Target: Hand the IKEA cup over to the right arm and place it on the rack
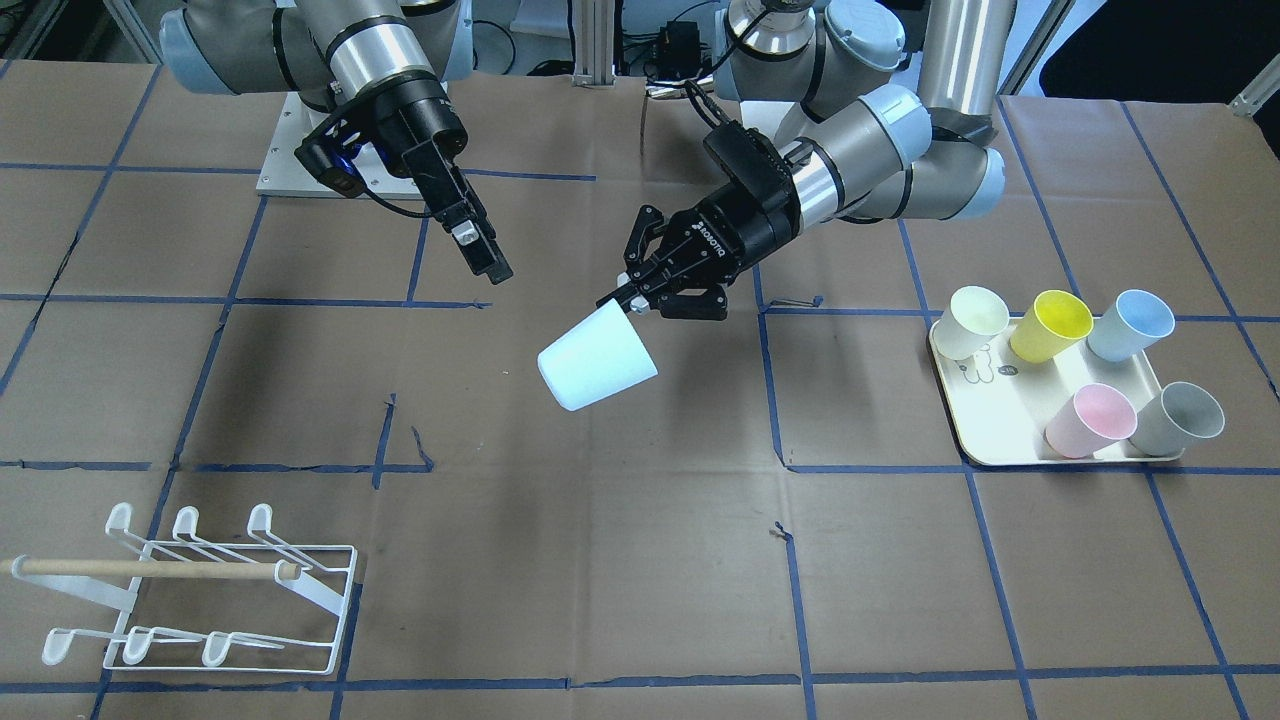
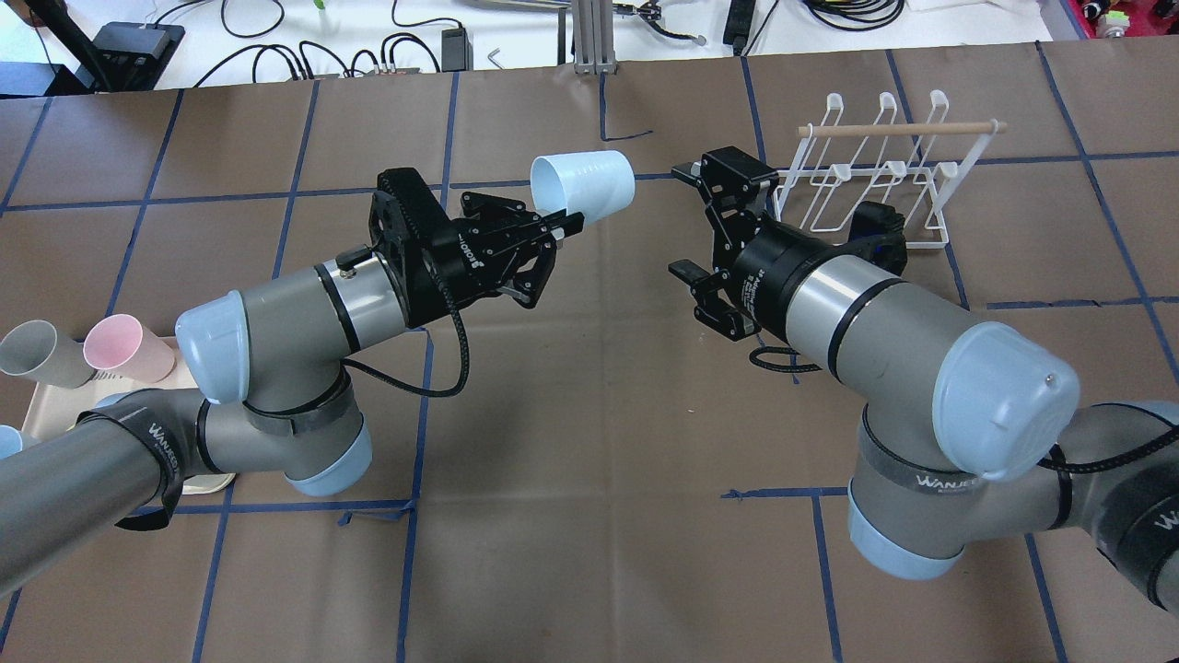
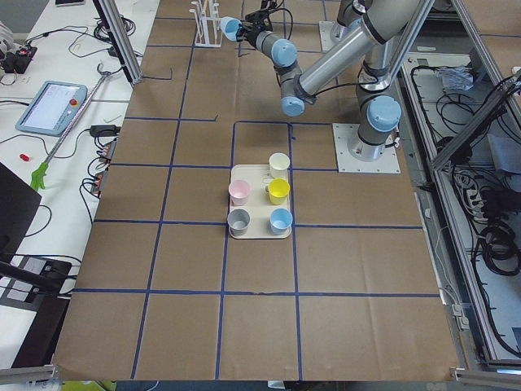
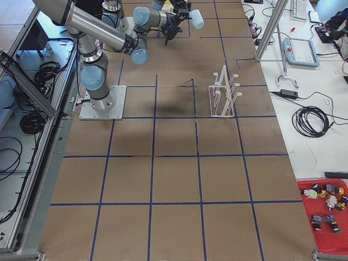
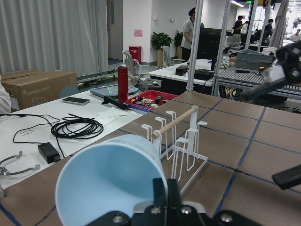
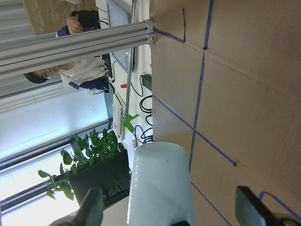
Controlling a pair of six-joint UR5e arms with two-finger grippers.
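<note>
A pale blue cup (image 1: 597, 355) hangs tilted in the air over the table's middle. My left gripper (image 1: 628, 300) is shut on its rim, one finger inside and one outside, as the left wrist view (image 5: 167, 188) shows. The cup also shows in the overhead view (image 2: 585, 187), its base pointing at my right gripper (image 2: 682, 218). That gripper is open and empty, a short gap from the cup. In the right wrist view the cup's base (image 6: 160, 183) sits between the spread fingers (image 6: 91, 207). The white wire rack (image 2: 875, 175) with its wooden dowel stands in front of the right gripper.
A cream tray (image 1: 1000, 440) on the left arm's side holds several cups standing upright: cream, yellow, blue, pink and grey. The rack (image 1: 200, 590) stands near the table's front edge on the right arm's side. Blue tape lines cross the brown table cover.
</note>
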